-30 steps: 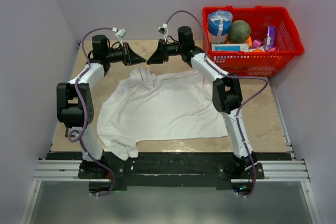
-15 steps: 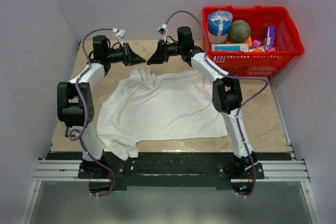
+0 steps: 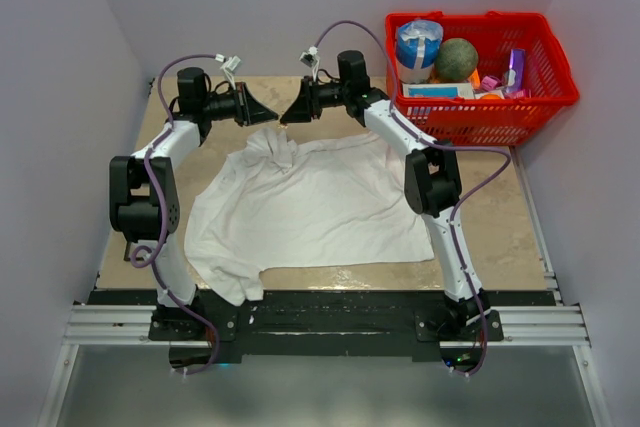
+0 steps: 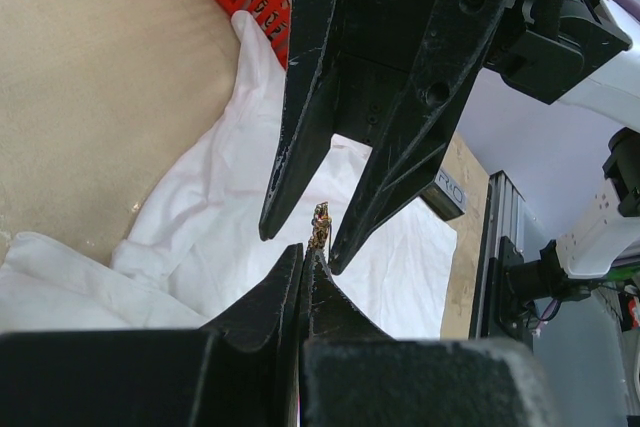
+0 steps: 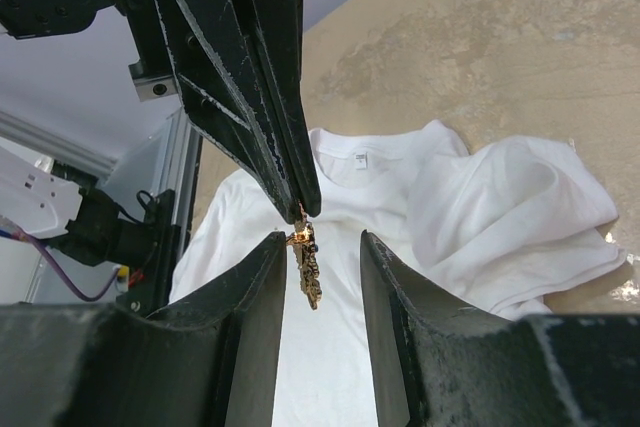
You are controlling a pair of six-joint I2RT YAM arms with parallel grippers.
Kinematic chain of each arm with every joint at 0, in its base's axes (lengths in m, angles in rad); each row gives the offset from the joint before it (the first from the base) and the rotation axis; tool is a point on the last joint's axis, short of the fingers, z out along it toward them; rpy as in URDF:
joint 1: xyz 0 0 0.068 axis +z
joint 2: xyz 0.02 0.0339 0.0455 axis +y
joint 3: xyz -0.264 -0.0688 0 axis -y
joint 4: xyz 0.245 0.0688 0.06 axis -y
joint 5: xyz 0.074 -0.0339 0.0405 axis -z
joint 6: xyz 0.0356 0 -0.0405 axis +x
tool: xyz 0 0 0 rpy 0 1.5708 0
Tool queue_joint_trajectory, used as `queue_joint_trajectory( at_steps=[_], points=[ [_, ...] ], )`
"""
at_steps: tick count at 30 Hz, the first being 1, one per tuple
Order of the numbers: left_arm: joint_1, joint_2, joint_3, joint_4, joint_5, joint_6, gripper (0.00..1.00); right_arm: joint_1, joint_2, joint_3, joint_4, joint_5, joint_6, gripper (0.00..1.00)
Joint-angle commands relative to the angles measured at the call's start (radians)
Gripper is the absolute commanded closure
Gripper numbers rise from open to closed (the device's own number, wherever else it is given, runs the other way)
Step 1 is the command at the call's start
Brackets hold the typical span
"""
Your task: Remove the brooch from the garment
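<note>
Red plastic mesh forms the basket at the far right corner of the worktop. It holds a blue-and-white cylinder, a dull green ball, a purple packet, a flat light-blue box and some small pink and orange pieces too small to tell apart.

Both arms reach to the far side of the worktop, elbows bent outward and wrists turned inward, so the two pincers point at each other nearly tip to tip above the collar end of the garment. The white shirt lies spread and wrinkled on the worktop between the arms, bunched at its far left.

The left pincer is clenched, its two fingers pressed together to a point, and it grips the brooch at the very tip. The small orange-gold pin sticks out from that tip in the air, clear of the cloth, with the shirt showing well below it in both wrist views.

The right pincer is released: its fingers stand apart on either side of the brooch, and no contact between them and the pin shows in either wrist view.
</note>
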Motion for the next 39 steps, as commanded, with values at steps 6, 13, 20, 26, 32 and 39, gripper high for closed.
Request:
queue_joint_trajectory(
  at_steps=[6, 13, 20, 26, 32, 39],
  points=[
    [-0.013, 0.002, 0.034, 0.062, 0.061, -0.038, 1.0, -0.002, 0.017, 0.033, -0.014, -0.011, -0.037, 0.65],
    [-0.015, 0.006, 0.039, 0.071, 0.074, -0.047, 1.0, -0.002, 0.014, 0.04, -0.06, 0.041, -0.073, 0.65],
    [-0.021, -0.001, 0.037, 0.068, 0.068, -0.043, 1.0, 0.0, 0.016, 0.045, -0.085, 0.09, -0.081, 0.59],
    [-0.022, 0.002, 0.043, 0.03, 0.038, -0.008, 1.0, -0.002, 0.017, 0.037, 0.044, 0.043, 0.043, 0.46],
    [-0.022, 0.008, 0.052, 0.004, 0.028, 0.016, 1.0, -0.031, -0.012, -0.012, 0.291, -0.085, 0.224, 0.32],
    [-0.022, 0.016, 0.059, 0.005, 0.025, 0.016, 1.0, -0.063, -0.033, -0.059, 0.276, -0.083, 0.209, 0.28]
  ],
)
